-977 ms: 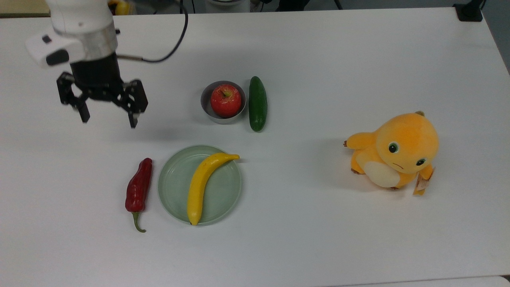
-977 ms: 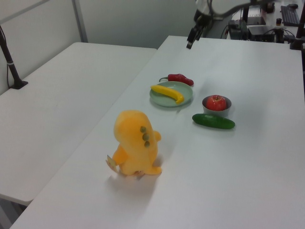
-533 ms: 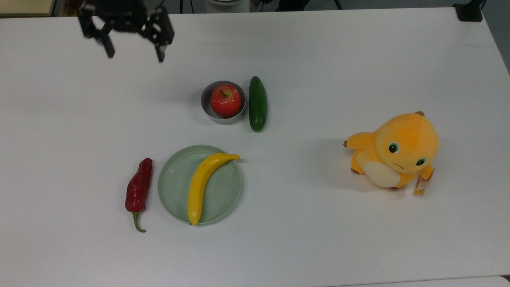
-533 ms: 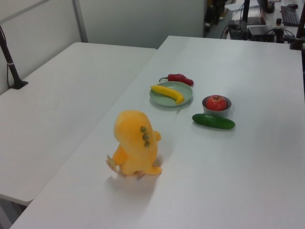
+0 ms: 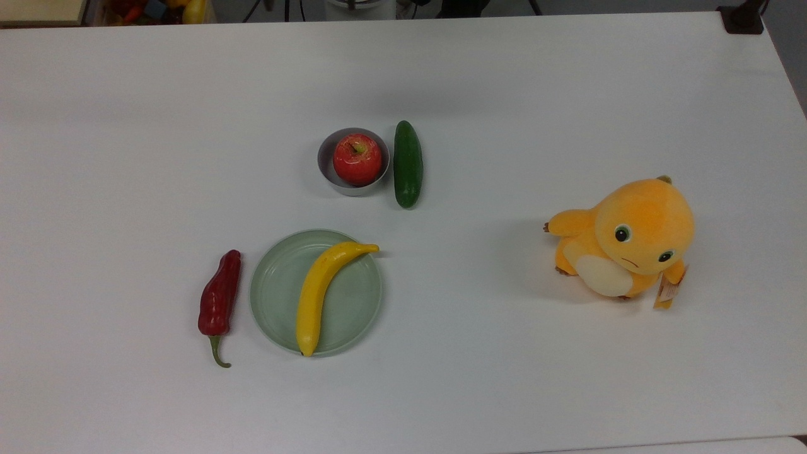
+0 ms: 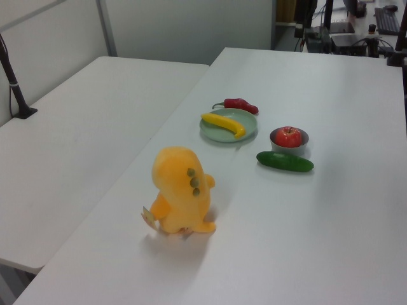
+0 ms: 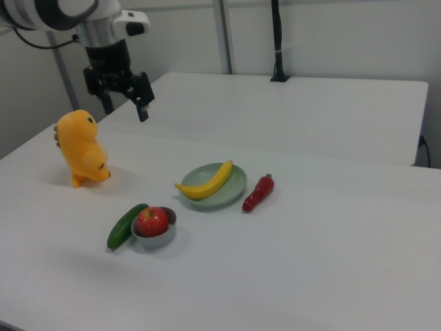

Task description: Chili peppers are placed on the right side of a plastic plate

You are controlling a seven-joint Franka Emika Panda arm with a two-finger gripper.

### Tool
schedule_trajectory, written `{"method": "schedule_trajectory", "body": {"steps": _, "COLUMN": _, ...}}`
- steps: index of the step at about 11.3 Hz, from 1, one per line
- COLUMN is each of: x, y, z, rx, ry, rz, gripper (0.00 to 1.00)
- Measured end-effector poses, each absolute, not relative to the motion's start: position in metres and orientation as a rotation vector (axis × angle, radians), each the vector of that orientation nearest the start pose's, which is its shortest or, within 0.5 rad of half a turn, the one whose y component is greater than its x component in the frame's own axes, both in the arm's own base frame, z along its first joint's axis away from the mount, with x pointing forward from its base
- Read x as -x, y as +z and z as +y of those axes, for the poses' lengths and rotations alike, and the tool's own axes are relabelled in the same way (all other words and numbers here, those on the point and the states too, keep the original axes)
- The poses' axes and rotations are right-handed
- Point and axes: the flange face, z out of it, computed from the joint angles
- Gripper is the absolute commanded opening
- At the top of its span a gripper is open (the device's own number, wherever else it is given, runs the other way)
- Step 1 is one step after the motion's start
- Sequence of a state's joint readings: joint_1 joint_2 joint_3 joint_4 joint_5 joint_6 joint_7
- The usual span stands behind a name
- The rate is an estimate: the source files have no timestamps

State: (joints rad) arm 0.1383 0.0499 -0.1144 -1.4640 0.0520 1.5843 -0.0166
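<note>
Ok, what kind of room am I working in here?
Most likely a robotics lab: plain white tables, toy food like the banana and chili pepper, and equipment stands with cables at the table's far end.

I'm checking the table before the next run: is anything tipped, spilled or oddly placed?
Nothing stands out. The banana lies across the plastic plate, the chili pepper lies flat beside the plate, the apple sits in its grey bowl next to the cucumber, and the plush toy stands upright.
</note>
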Motion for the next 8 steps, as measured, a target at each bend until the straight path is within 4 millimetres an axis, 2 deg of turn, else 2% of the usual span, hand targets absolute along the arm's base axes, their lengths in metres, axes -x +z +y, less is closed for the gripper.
{"method": "schedule_trajectory", "body": {"steps": 3, "x": -0.559, "y": 0.655, "z": 0.046, "rx": 3.083, "ry": -0.119, "rz": -0.137, "gripper": 1.00}}
{"method": "schedule_trajectory", "body": {"steps": 5, "x": -0.557, "y": 0.648, "z": 0.055, "rx": 3.079, "ry": -0.129, "rz": -0.162, "gripper": 1.00}}
{"method": "schedule_trajectory", "body": {"steps": 8, "x": -0.548, "y": 0.645, "z": 0.047, "rx": 3.075, "ry": -0.168, "rz": -0.143, "gripper": 1.00}}
